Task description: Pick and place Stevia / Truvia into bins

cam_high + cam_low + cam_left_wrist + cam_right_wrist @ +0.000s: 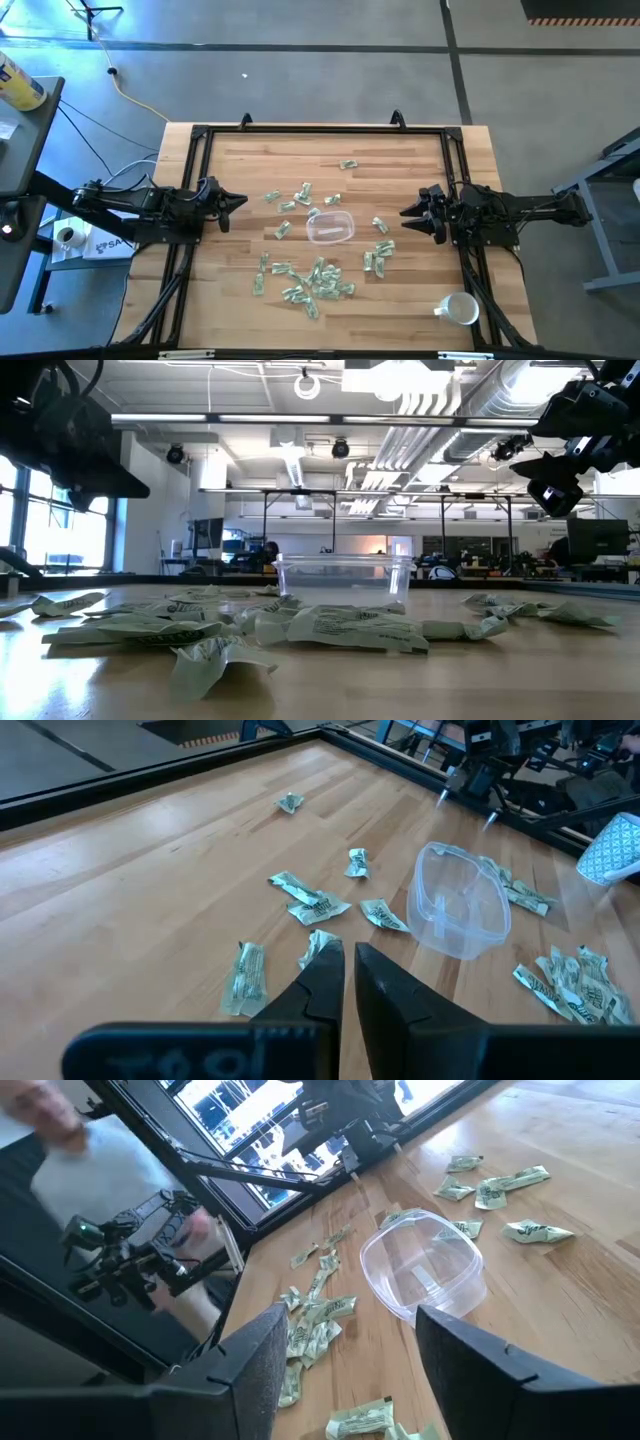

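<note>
Green-and-white sachets (318, 278) lie scattered on the wood table (230, 300) around the empty bowl (330, 227) at its middle, most heaped on the near side. The left gripper (238, 202), fingers almost closed on nothing, is nearer those (287, 205) left of the bowl. The right gripper (408, 212) hangs half open and empty opposite; a mug (459, 309) sits aside.

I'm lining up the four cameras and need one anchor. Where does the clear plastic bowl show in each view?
High view: the round clear plastic bowl lies mid-table between both arms.
Low view: centre, behind the sachets.
Left wrist view: right of centre.
Right wrist view: centre.
Shared landmark: pale green paper sachets scattered around it.
</note>
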Available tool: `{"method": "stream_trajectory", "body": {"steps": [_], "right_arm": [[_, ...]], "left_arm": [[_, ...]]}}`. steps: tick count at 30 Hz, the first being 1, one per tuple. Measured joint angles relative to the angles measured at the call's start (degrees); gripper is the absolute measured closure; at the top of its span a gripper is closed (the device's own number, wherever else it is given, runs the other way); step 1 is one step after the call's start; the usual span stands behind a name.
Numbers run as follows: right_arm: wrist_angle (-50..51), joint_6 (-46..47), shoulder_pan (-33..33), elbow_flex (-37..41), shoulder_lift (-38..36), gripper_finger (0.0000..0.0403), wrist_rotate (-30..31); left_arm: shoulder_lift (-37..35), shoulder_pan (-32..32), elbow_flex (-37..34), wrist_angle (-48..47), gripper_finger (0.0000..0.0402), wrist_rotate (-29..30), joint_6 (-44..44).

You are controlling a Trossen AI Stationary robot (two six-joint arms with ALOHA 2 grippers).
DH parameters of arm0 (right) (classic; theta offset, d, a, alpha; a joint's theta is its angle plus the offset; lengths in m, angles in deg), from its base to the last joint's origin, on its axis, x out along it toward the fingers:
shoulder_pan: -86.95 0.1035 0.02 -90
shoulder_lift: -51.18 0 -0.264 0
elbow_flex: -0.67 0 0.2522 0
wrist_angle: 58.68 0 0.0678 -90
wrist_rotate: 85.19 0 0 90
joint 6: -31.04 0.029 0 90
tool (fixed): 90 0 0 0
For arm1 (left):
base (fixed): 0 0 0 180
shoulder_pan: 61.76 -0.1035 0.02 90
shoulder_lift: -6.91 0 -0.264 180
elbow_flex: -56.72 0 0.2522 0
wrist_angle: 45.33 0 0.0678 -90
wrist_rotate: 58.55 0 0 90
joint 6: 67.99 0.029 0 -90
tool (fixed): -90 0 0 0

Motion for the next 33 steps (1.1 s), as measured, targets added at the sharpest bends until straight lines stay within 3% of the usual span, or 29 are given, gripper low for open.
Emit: {"method": "stream_trajectory", "body": {"steps": [27, 33], "right_arm": [[0.0, 0.0, 0.0, 0.0, 0.01, 0.0188, 0.0], [0.0, 0.0, 0.0, -0.01, 0.01, 0.0191, 0.0]], "left_arm": [[0.02, 0.0, -0.13, 2.1, 0.0339, -0.03, -0.03], [0.02, 0.0, -0.13, 8.29, 0.0339, 0.44, -12.86]]}}
